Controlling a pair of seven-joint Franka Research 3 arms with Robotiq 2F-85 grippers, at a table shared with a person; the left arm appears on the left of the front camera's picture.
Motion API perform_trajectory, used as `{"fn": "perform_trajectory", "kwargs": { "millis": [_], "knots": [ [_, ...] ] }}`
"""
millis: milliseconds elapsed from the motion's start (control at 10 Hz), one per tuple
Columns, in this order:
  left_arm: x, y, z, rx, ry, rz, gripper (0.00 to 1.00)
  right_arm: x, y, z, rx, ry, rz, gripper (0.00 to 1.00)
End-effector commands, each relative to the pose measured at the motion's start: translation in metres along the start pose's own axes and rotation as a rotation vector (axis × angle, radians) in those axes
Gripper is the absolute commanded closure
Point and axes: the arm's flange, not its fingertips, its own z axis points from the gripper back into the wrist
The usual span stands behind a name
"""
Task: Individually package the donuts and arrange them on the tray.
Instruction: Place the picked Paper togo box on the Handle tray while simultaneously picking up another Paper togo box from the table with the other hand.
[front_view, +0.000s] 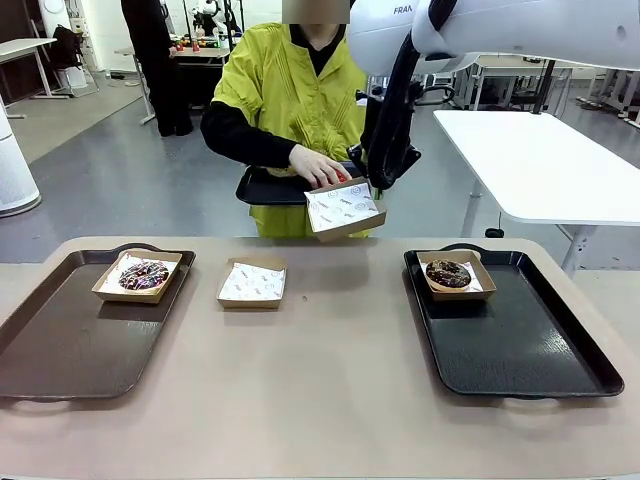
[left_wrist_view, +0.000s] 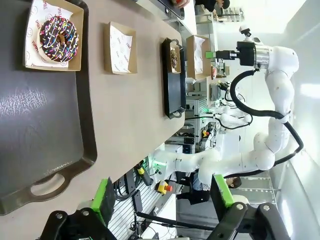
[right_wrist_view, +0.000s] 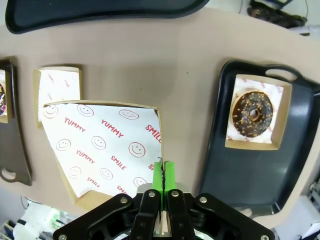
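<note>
My right gripper is shut on the rim of a shallow cardboard box lined with printed paper, holding it tilted in the air over the far table edge. In the right wrist view the green pads pinch the box's edge. A person's hand rests just behind the box, with something red under the fingers. A chocolate donut with pink-white sprinkles lies boxed on the brown tray. Another chocolate donut lies boxed on the black tray. My left gripper hangs open, off to the side of the brown tray.
An empty lined box sits on the table between the two trays. The person holds a third, black tray past the far edge. A white table stands behind on the right.
</note>
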Motion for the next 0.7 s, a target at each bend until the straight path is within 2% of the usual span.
{"fn": "perform_trajectory", "kwargs": {
  "millis": [0, 600],
  "knots": [
    [-0.0011, -0.0002, 0.0021, -0.002, 0.0, 0.0, 0.0, -0.0045, -0.0017, 0.0023, -0.003, -0.001, -0.005, 1.0],
    [-0.0011, -0.0002, 0.0021, -0.002, 0.0, 0.0, 0.0, -0.0045, -0.0017, 0.0023, -0.003, -0.001, -0.005, 1.0]
  ]
}}
